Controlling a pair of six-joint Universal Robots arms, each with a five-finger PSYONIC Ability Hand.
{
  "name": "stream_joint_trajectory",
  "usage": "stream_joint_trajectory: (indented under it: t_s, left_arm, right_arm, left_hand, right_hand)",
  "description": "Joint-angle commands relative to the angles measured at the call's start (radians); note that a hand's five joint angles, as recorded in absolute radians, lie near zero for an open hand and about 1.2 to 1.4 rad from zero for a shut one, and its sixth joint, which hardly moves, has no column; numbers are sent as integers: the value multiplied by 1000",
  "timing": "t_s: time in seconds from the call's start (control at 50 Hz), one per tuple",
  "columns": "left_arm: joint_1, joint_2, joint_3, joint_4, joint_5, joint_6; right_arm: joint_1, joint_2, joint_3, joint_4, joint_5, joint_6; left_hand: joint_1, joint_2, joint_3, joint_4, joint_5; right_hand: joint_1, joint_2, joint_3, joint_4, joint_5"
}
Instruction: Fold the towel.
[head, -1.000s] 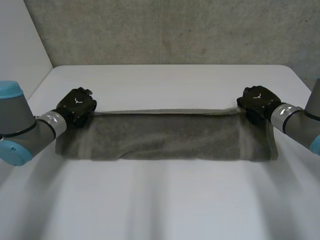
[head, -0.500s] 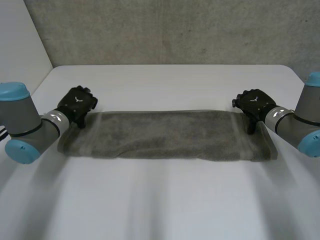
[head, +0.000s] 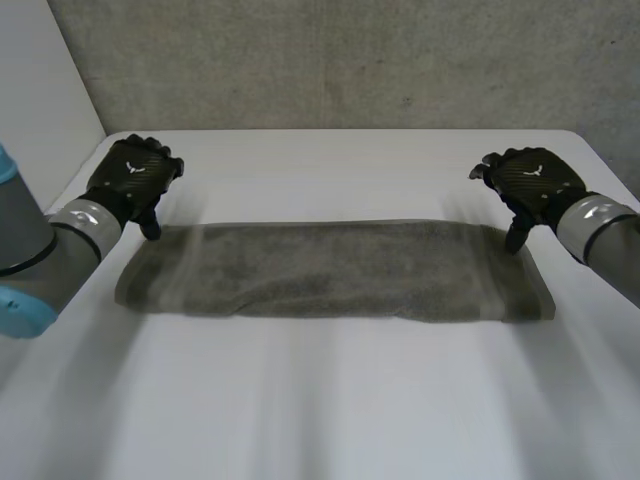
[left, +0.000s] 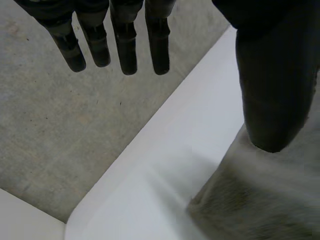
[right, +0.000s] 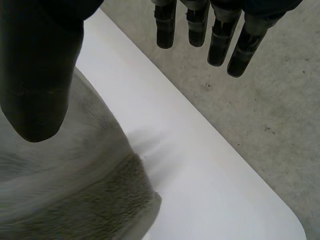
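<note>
Head view: grey towel (head: 335, 270) is lying on the white table (head: 340, 400) as a long folded band, running from 9 o'clock to 3 o'clock across the table's middle. The far edge is looking straight, the near edge slightly wavy.

Left hand (head: 130, 178) is hovering at about 10 o'clock of the towel, just off its far-left corner, released and gripping nothing. Thumb is pointing down toward that corner; cannot tell whether it is touching.

Right hand (head: 530, 183) is hovering at about 2 o'clock of the towel, over its far-right corner, also released and gripping nothing. One finger is pointing down at the corner; contact unclear.

Left wrist view: fingers (left: 125, 47) are hanging straight and spread from the thumb, with nothing between them. The towel corner is sitting under the thumb, with bare table beyond it.

Right wrist view: fingers (right: 220, 42) are hanging straight, well apart from the thumb, with nothing pinched. The rounded towel corner is lying below the thumb.

Grey concrete wall (head: 340, 60) is standing behind the table at 12 o'clock.
</note>
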Motion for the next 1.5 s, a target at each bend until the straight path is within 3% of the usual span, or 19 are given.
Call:
stream_joint_trajectory:
  t_s: [0.02,0.12,0.26,0.32,0.44,0.62,0.66,0.68,0.72,0.76,0.96,1.16,1.24,1.38,1.42,1.44,1.48,1.5]
  left_arm:
    - [-16,185,-227,18,4,-218]
    - [-71,214,-303,84,-9,-301]
    - [-116,210,-358,146,-37,-330]
    - [-116,202,-393,227,-92,-351]
    - [-102,207,-432,323,-114,-373]
    - [-93,208,-444,348,-117,-385]
    - [-92,208,-444,350,-117,-385]
    - [-90,208,-444,350,-117,-385]
    - [-88,207,-444,351,-117,-385]
    - [-87,208,-448,360,-118,-385]
    - [-66,210,-456,387,-118,-385]
    - [-46,208,-453,391,-117,-385]
    - [-44,208,-453,391,-117,-385]
    - [-46,208,-453,393,-117,-385]
    - [-46,208,-453,391,-117,-385]
    - [-47,208,-453,391,-117,-385]
    - [-47,208,-453,391,-117,-385]
    - [-47,208,-453,391,-117,-385]
  right_arm:
    - [-42,-151,259,3,-11,5]
    - [-79,-168,373,-49,-20,-4]
    - [-110,-138,416,-156,-41,-10]
    - [-125,-74,418,-184,-43,-12]
    - [-131,-35,418,-196,-41,-15]
    - [-131,2,415,-215,-40,-61]
    - [-133,32,409,-219,-40,-80]
    - [-133,32,409,-219,-40,-81]
    - [-134,36,406,-234,-38,-88]
    - [-134,29,406,-244,-38,-90]
    - [-207,16,389,-256,-46,-91]
    - [-469,20,262,-219,-76,-226]
    - [-506,20,199,-172,-78,-261]
    - [-475,-4,88,-23,-86,-257]
    - [-327,-62,56,9,-83,-257]
    - [-326,-63,56,9,-83,-257]
    - [-149,-95,31,6,-60,-259]
    - [-148,-95,31,6,-60,-259]
  left_hand:
    - [-57,-34,-52,-59,14]
    - [-54,-31,-52,-59,17]
    - [-51,-28,-52,-59,20]
    - [-51,-28,-52,-59,20]
    - [-51,-28,-52,-59,20]
    - [-54,-31,-52,-59,17]
    - [-54,-31,-52,-59,17]
    - [-54,-31,-52,-59,17]
    - [-54,-31,-52,-59,17]
    - [-54,-31,-52,-59,17]
    - [-57,-34,-52,-59,14]
    - [-60,-37,-52,-59,11]
    - [-63,-40,-52,-59,8]
    - [-63,-40,-52,-59,8]
    - [-66,-43,-52,-59,5]
    - [-66,-43,-52,-59,5]
    - [-66,-43,-52,-59,5]
    - [-66,-43,-52,-59,5]
  right_hand:
    - [-71,-80,-44,-76,-63]
    - [44,35,-44,-76,53]
    - [57,48,-44,-76,65]
    - [69,60,-44,-76,77]
    - [183,174,-44,-76,191]
    - [312,303,-44,-76,320]
    - [581,572,-44,-76,589]
    - [582,574,-44,-76,591]
    - [1029,1020,-44,-76,1037]
    - [1150,1141,-44,-76,1158]
    - [1151,1142,-44,-76,1159]
    - [1151,1142,-44,-76,1159]
    - [1151,1142,-44,-76,1159]
    - [1151,1142,-44,-76,1159]
    - [1151,1142,-44,-76,1159]
    - [1151,1142,-44,-76,1159]
    - [1151,1142,-44,-76,1159]
    - [1151,1142,-44,-76,1159]
